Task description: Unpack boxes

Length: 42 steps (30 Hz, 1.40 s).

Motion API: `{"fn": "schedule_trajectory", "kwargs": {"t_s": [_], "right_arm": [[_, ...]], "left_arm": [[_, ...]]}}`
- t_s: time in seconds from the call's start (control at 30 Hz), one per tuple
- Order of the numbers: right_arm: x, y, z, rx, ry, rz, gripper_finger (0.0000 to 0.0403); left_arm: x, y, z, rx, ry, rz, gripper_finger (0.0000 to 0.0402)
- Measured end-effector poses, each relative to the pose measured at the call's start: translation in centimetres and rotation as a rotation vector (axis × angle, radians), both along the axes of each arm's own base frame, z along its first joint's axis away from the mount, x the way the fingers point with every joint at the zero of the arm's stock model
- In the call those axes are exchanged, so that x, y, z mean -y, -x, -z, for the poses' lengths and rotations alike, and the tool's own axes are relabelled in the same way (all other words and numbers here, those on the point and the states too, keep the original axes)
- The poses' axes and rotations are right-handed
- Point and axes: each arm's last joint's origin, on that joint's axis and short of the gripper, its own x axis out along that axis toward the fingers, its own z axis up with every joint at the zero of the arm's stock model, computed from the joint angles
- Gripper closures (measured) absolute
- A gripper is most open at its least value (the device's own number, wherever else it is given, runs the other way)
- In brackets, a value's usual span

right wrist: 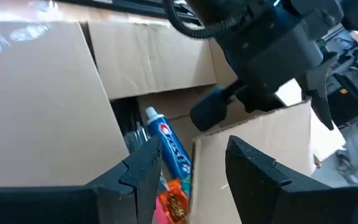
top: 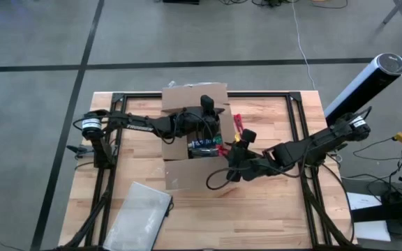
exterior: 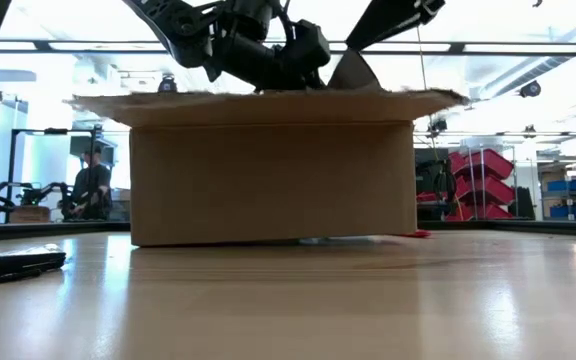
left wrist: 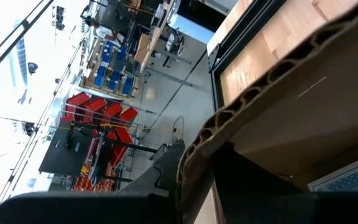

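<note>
Cardboard box point(top: 194, 139) at table centre, flaps spread; left gripper point(top: 206, 111) clamped on the box's right-side flap edge, corrugated rim between its fingers point(left wrist: 166, 177); right gripper point(right wrist: 188, 165) over the near-right flap, fingers parted, holding nothing; toothpaste tube point(right wrist: 169, 146) inside the box.

Flat zip pouch point(top: 139, 213) sits lower left on the counter point(top: 271, 216), red knife point(top: 239, 124) up near the middle.

Workshop or lab: red parts bins point(exterior: 483, 170), metal racks, concrete floor point(top: 33, 104).
</note>
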Motion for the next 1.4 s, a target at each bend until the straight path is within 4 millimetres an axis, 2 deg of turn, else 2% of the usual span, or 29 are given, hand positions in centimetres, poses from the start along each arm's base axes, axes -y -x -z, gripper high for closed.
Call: {"fn": "schedule_trajectory", "kwargs": {"t_s": [0.27, 0.4, 0.73, 0.87, 1.07, 1.23, 1.4], "right_arm": [[0.7, -0.8, 1.2, -0.037, 0.027, 0.063, 0.0252], [1.1, -0.5, 1.5, -0.052, 0.078, 0.128, 0.0258], [1.3, 0.1, 1.7, -0.098, 0.121, 0.15, 0.0393], [1.3, 0.1, 1.6, -0.099, 0.13, 0.154, 0.0398], [1.5, 0.1, 1.2, -0.089, 0.126, 0.163, 0.0402], [1.8, 0.1, 0.1, -0.061, 0.11, 0.173, 0.0402], [2.1, 0.4, -0.7, -0.029, 0.093, 0.187, 0.0403]], "left_arm": [[0.0, 0.0, 0.0, 0.001, 0.003, -0.001, 0.0338], [0.0, 0.0, 0.0, -0.002, 0.003, -0.002, 0.0338], [-0.2, 0.1, 0.1, -0.014, 0.003, -0.016, 0.0338], [-0.1, 0.1, 0.2, -0.023, 0.006, -0.03, 0.0338], [0.7, 0.6, 0.0, -0.083, -0.03, -0.143, 0.0337], [1.9, 1.9, -1.8, -0.114, -0.001, -0.13, 0.0329], [2.7, 4.1, -4.9, -0.053, 0.073, -0.132, 0.0317]]}}
